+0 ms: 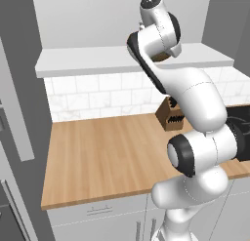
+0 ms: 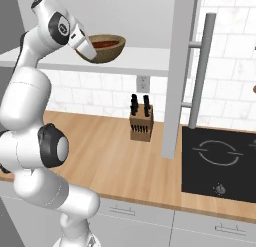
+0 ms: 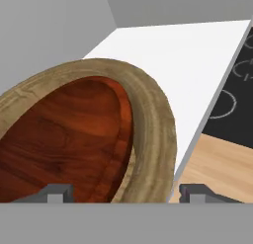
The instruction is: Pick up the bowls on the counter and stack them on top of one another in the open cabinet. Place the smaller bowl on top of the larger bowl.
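Now the smaller bowl [image 3: 64,134] sits nested in the larger bowl [image 2: 112,52] on the open cabinet [image 2: 145,61] shelf. The gripper [image 3: 121,192] stands at the rim, fingers apart (nothing held). Stacking looks done; next comes a clean retreat without nudging the 2 bowls.

The smaller bowl [image 3: 64,139] sits inside the larger bowl [image 2: 111,52] on the open cabinet [image 2: 145,58] shelf.

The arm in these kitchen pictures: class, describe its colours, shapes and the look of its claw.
The arm is glossy white, built of thick rounded segments linked by dark, ring-like joints with round white caps. No cables show. The claw ends in two small, dark grey, blocky finger tips.
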